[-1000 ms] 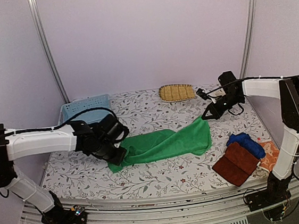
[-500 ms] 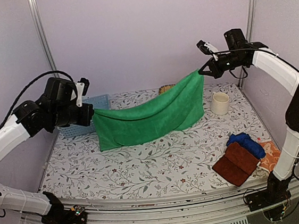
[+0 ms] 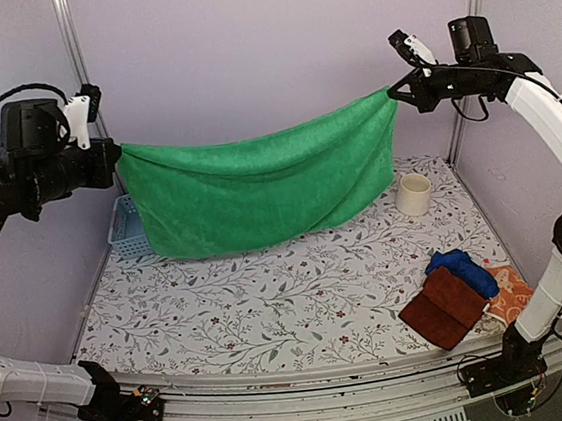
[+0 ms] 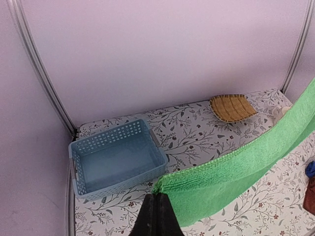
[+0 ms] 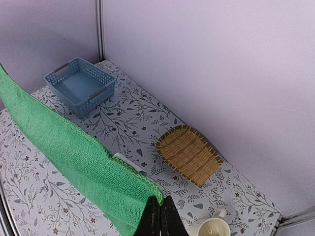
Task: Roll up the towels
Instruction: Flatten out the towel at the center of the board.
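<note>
The long bright green towel [image 3: 259, 188] hangs stretched in the air between both arms, high above the table, sagging in the middle. My left gripper [image 3: 115, 160] is shut on its left corner, seen in the left wrist view [image 4: 158, 194]. My right gripper [image 3: 396, 93] is shut on its right corner, seen in the right wrist view [image 5: 161, 199]. The dark reddish-brown towel [image 3: 444, 309], the royal blue towel [image 3: 460, 270] and the orange towel [image 3: 512, 292] lie piled at the table's front right.
A pale blue perforated basket [image 4: 115, 157] stands at the back left, partly behind the green towel in the top view [image 3: 125, 230]. A yellow straw tray [image 5: 189, 155] lies at the back. A cream mug [image 3: 413, 195] stands at the back right.
Both arms have lifted the green towel from the table to high in the air and moved apart, stretching it out wide.
</note>
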Tool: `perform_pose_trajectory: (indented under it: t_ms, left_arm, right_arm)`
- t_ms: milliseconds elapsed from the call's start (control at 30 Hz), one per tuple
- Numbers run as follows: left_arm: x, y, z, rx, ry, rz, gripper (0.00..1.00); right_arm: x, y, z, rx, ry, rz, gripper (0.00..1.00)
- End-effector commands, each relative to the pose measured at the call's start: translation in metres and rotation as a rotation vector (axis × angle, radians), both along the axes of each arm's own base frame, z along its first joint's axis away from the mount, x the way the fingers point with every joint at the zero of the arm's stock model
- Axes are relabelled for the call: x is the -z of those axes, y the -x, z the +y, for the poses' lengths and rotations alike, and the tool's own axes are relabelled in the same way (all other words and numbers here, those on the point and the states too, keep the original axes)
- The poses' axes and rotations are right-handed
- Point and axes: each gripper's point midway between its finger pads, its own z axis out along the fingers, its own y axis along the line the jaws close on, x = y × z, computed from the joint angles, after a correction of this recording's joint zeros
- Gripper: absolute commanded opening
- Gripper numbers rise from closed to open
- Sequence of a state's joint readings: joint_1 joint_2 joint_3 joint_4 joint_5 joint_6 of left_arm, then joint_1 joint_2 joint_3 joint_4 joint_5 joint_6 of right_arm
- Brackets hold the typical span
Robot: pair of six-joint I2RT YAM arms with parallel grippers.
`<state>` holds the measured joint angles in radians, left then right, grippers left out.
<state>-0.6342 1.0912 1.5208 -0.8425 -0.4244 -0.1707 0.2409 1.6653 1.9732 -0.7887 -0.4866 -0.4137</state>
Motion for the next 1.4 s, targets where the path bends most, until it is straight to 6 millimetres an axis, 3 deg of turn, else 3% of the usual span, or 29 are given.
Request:
perform_pose_trajectory:
  t_ms: [0,33,133,233,367,433,533,633,733,833,900,1067,1167,1300,1367]
  left_arm:
    - [-0.021,0.018,0.022,-0.030,-0.017,-0.019,0.00]
    - [-0.026,0.025,0.023,-0.013,0.011,-0.026,0.00]
    - [-0.028,0.044,0.019,0.052,0.114,-0.026,0.00]
    - [0.000,0.061,0.013,0.118,0.181,0.005,0.00]
    - [0.049,0.086,0.000,0.228,0.277,0.092,0.00]
    - [0.063,0.103,-0.005,0.286,0.330,0.129,0.00]
    - [0.060,0.125,-0.005,0.347,0.413,0.122,0.00]
    - [0.044,0.134,0.003,0.343,0.443,0.082,0.00]
    - [0.052,0.124,-0.001,0.324,0.412,0.117,0.00]
    - [0.083,0.099,-0.005,0.241,0.355,0.188,0.00]
    - [0.112,0.078,0.000,0.131,0.297,0.228,0.00]
    - [0.186,0.019,0.011,-0.100,0.126,0.297,0.00]
    - [0.222,-0.022,0.036,-0.293,0.056,0.359,0.00]
    - [0.237,-0.068,0.062,-0.393,0.074,0.381,0.00]
    - [0.237,-0.077,0.063,-0.386,0.074,0.385,0.00]
  right_arm:
    - [-0.041,0.035,-0.007,-0.003,-0.052,-0.065,0.02]
    - [-0.047,0.048,-0.007,-0.022,-0.064,-0.077,0.02]
    - [-0.033,0.083,-0.007,-0.074,-0.079,-0.058,0.03]
    - [-0.008,0.123,-0.010,-0.123,-0.081,-0.058,0.03]
    - [0.042,0.177,-0.012,-0.212,-0.083,-0.016,0.03]
    - [0.061,0.212,-0.011,-0.291,-0.083,0.044,0.03]
    - [0.070,0.251,-0.007,-0.434,-0.074,0.056,0.03]
    - [0.065,0.254,-0.005,-0.462,-0.082,0.022,0.03]
    - [0.060,0.231,-0.004,-0.418,-0.091,-0.005,0.03]
    - [0.072,0.192,-0.002,-0.343,-0.079,-0.003,0.04]
    - [0.094,0.158,-0.003,-0.266,-0.063,0.045,0.04]
    - [0.173,0.059,-0.002,-0.087,-0.001,0.218,0.08]
    - [0.217,-0.006,0.003,-0.002,0.024,0.322,0.12]
    - [0.218,-0.061,0.006,0.073,0.019,0.340,0.32]
    - [0.212,-0.068,0.005,0.102,0.020,0.345,0.39]
